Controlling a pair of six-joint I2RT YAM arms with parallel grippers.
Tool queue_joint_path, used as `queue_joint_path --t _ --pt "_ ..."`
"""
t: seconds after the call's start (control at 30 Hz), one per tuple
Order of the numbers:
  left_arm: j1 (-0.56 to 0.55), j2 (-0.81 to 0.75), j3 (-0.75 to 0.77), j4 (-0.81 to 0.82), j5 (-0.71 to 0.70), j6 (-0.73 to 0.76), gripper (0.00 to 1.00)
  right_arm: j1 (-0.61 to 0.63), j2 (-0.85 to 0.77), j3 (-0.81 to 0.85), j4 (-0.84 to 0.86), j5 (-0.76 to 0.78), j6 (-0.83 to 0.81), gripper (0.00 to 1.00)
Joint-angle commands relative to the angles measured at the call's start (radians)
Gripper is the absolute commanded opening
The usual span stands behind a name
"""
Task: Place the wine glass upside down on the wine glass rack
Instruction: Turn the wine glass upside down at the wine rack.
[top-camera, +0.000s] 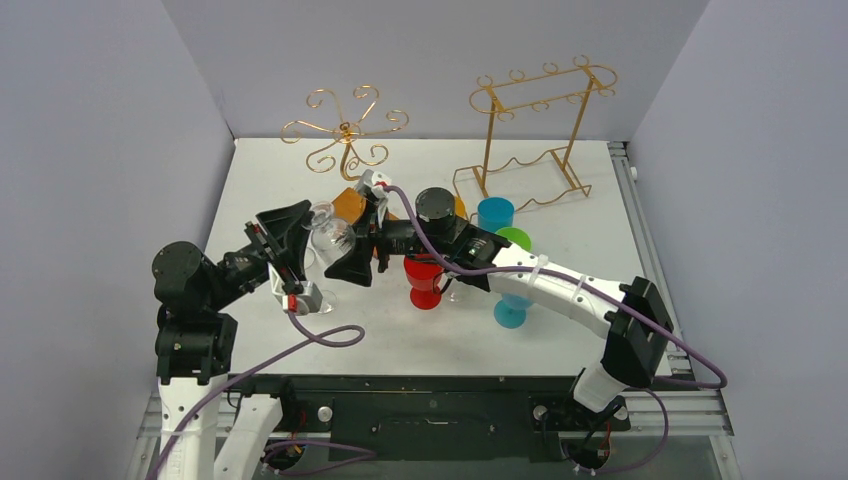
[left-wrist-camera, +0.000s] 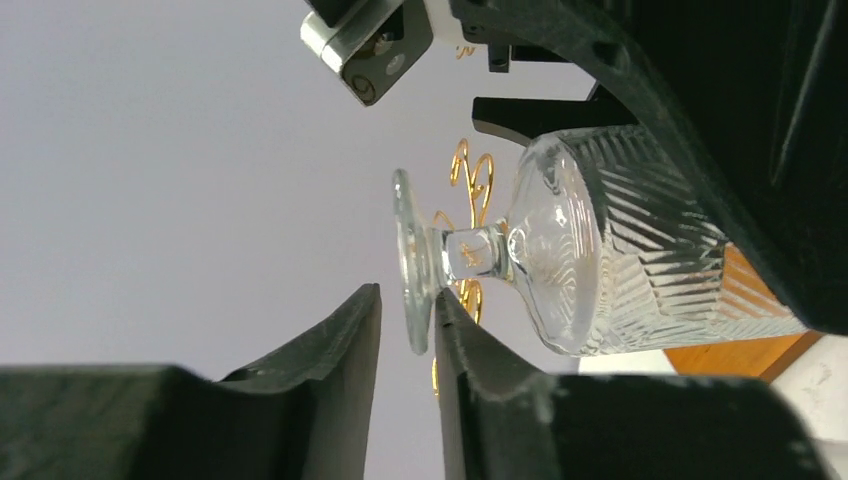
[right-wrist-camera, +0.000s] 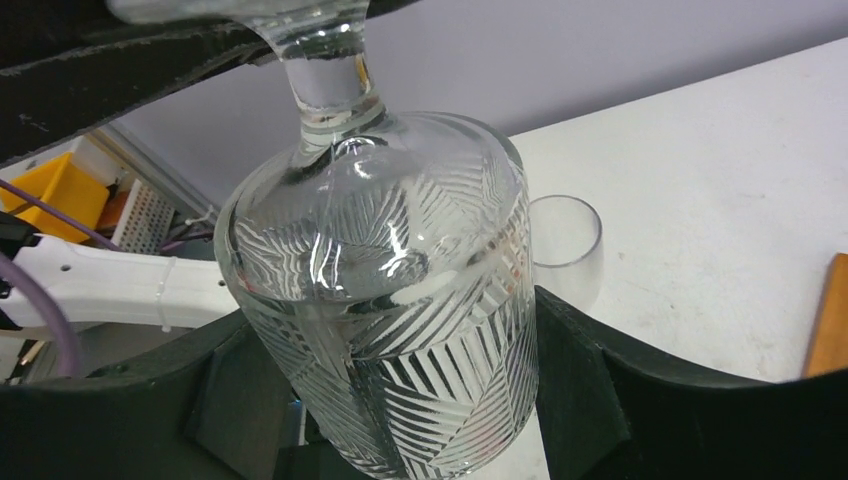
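On the table (top-camera: 600, 200) the frame rack (top-camera: 535, 130) stands near the far right corner and the rack (top-camera: 345, 130) at the far edge left of middle, with a red cup (top-camera: 425, 280) among coloured cups (top-camera: 495, 213) mid-table. Just before the rack, above the tabletop, the right gripper (top-camera: 350, 235) clamps the bowl of the glass (left-wrist-camera: 600, 250), which is upside down, foot pointing up, mouth down. The left gripper (left-wrist-camera: 405, 300) has its jaws narrowly parted around the foot's rim; whether they pinch it cannot be told.

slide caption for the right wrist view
Right gripper clamped around the bowl of the patterned wine glass, a clear glass on the table behind.
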Motion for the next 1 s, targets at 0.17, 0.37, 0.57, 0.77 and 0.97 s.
queue_joint_path --t 0.17,0.37,0.57,0.77,0.97 --pt "0.0 0.004 0.048 0.006 -0.039 -0.159 0.83 -0.019 -0.049 0.035 0.019 0.158 -0.064 0.21" --pt "0.001 0.046 0.102 0.018 -0.188 -0.434 0.97 -0.041 -0.004 0.023 0.086 0.28 -0.043 0.15" --pt "0.017 0.133 0.181 -0.003 -0.379 -0.698 0.97 -0.046 0.072 0.06 0.126 0.392 -0.055 0.11" --pt "0.064 0.254 0.243 0.015 -0.54 -0.905 1.0 -0.056 0.13 0.088 0.204 0.484 -0.031 0.09" --pt "0.167 0.408 0.382 -0.033 -0.601 -1.076 0.85 -0.056 0.174 0.119 0.257 0.496 -0.009 0.08"
